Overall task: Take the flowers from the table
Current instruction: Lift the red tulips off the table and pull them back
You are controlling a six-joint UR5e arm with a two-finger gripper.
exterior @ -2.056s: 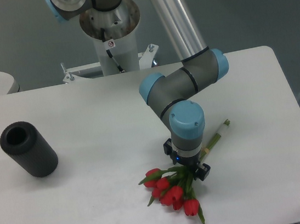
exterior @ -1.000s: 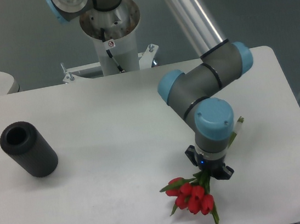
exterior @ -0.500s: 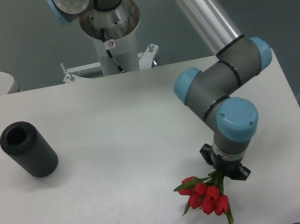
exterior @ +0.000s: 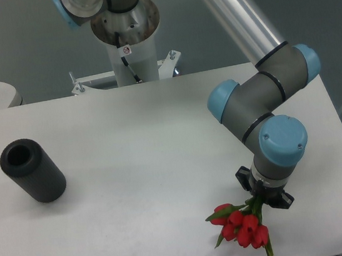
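Observation:
The flowers (exterior: 240,225), a small bunch of red tulip buds with green leaves, hang at the front right over the white table (exterior: 132,171). My gripper (exterior: 265,199) is shut on their green stems just behind the buds. The wrist covers the stem ends. The buds point toward the front left edge, and the bunch looks lifted a little off the surface, though I cannot tell for certain.
A black cylinder (exterior: 31,171) stands upright at the table's left, open end facing up. The robot's base column (exterior: 126,36) stands behind the far edge. The table's front and right edges are close to the bunch.
The gripper has carried the flowers to the right and toward the front edge. The pale stem ends that showed behind the wrist are now hidden.

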